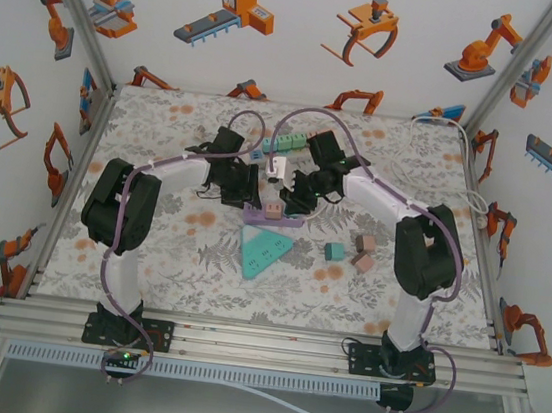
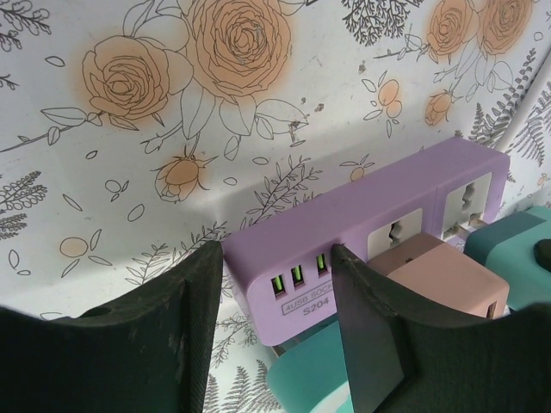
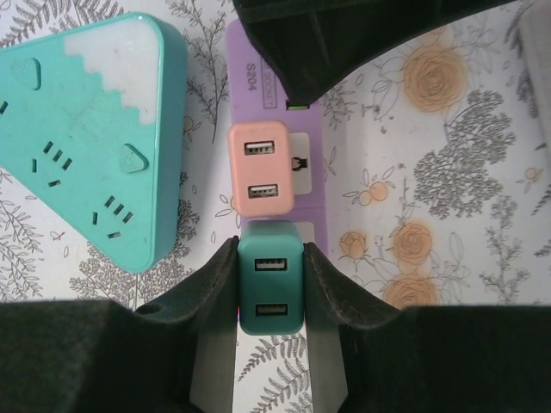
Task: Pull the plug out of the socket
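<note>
One floral table [image 1: 150, 251] bears one teal triangular power strip [image 3: 82, 129], upper left in the right wrist view. Beside it lies one purple socket strip [image 3: 314, 185] carrying one plug, a pink plug [image 3: 261, 168] mid-frame; a teal plug [image 3: 271, 288] below it is out of its socket. The right gripper [image 3: 269, 248] clamps the teal plug's sides; the left gripper [image 2: 275, 258] squeezes the purple socket strip's USB end between its two fingers.

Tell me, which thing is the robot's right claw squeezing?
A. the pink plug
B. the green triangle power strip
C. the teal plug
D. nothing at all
C: in the right wrist view the right gripper has a finger pressed on each side of the teal plug, while the pink plug sits free further along the purple power strip.
</note>
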Controlling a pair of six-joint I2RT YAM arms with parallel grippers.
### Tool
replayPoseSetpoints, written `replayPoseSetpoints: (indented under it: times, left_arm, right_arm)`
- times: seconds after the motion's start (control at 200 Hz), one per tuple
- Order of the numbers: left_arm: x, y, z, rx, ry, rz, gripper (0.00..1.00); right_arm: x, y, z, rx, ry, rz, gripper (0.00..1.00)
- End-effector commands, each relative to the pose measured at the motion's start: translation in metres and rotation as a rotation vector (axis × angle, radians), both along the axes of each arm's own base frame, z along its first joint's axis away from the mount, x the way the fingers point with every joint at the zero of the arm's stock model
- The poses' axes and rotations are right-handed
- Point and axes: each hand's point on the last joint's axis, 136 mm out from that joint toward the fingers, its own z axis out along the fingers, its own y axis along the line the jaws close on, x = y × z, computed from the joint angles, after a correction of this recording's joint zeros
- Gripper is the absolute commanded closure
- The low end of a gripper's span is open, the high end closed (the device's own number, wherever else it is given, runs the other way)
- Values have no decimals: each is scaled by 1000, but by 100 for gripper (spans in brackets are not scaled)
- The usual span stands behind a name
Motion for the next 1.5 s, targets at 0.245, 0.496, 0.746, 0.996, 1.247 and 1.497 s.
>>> replayPoseSetpoints:
  times: [0.245,0.496,0.746,0.996,1.247,1.497]
  left_arm:
    - [-13,33,-9,121,89,-21,45]
    - [4,31,33,10,27,15,40]
    - [-11,32,96,-90,-81,27,21]
    - [-65,24,173,-301,-293,-106,1]
    - [-115,41,192,-259,-480,-184,3]
    - [-123,55,187,-217,-511,-157,3]
  right_arm:
    - [1,-4,84,197,-64,-185,83]
    - [27,-51,120,392,214,-625,83]
    - [59,-123,87,561,600,-1161,83]
    - [59,-153,28,581,690,-1416,82]
    - [52,-159,-27,535,769,-1503,78]
    - [40,-171,-58,441,747,-1565,74]
